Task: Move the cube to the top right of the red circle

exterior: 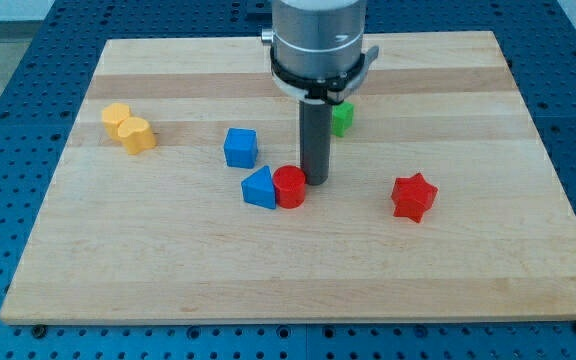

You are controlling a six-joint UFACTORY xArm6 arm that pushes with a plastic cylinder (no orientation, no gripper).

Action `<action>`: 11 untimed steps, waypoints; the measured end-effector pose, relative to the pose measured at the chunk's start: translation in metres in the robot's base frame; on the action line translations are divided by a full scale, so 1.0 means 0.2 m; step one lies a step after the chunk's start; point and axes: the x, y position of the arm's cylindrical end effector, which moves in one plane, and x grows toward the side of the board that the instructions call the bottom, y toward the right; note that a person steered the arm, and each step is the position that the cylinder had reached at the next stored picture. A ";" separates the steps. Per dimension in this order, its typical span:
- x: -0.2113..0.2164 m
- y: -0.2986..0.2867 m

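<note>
Wooden bench [448,270], my tip [316,181] of dark smooth rod touching red circle [290,186], blue cube [240,147] near centre, no fingers seen.

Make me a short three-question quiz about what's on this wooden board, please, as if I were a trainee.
1. True or false: my tip stands just right of the red circle.
2. Which block touches the red circle's left side? A) blue triangular block B) red star C) yellow block
3. Fill in: the blue cube lies to the circle's upper ____.

Key: 1 true; 2 A; 3 left.
</note>
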 end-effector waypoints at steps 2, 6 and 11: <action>-0.38 -0.06; -0.37 -0.63; -0.11 -0.20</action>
